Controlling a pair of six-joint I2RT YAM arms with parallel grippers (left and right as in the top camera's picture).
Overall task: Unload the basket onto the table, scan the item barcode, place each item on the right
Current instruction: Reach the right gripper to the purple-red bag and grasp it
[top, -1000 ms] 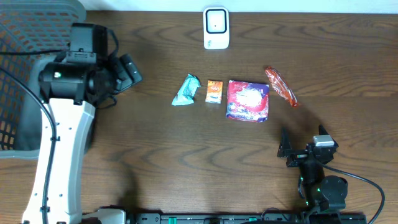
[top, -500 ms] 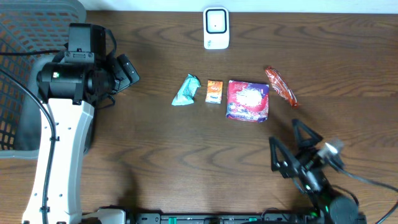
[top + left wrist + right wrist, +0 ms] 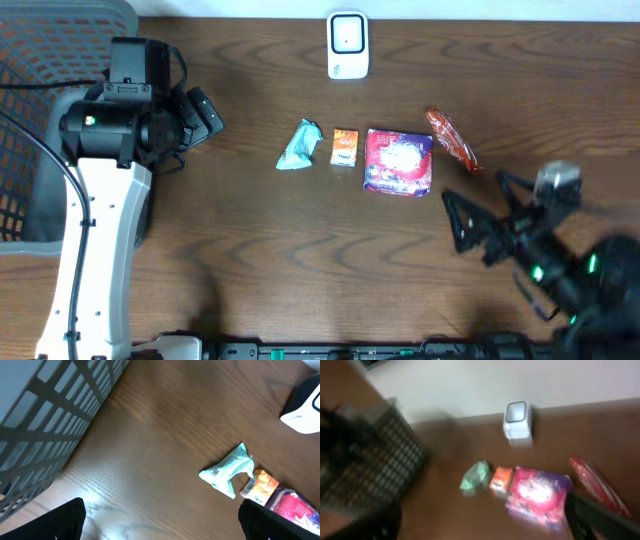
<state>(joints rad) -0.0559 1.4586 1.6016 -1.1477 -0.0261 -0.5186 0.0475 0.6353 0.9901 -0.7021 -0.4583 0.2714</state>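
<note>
While gaping empty like the left claw (image 3: 207, 112), bring the right claw (image 3: 474, 192) onto the long, narrow red foil packet (image 3: 399, 161) on the wooden bench (image 3: 300, 250), likely light, soft, slippery.

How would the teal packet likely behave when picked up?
The teal packet looks crumpled and puffed, so it is probably light and would squash when gripped. Its wrapper seems to be thin film, so it may slip, or slide if pushed. Irregular and lying flat, it seems unlikely to roll.
</note>
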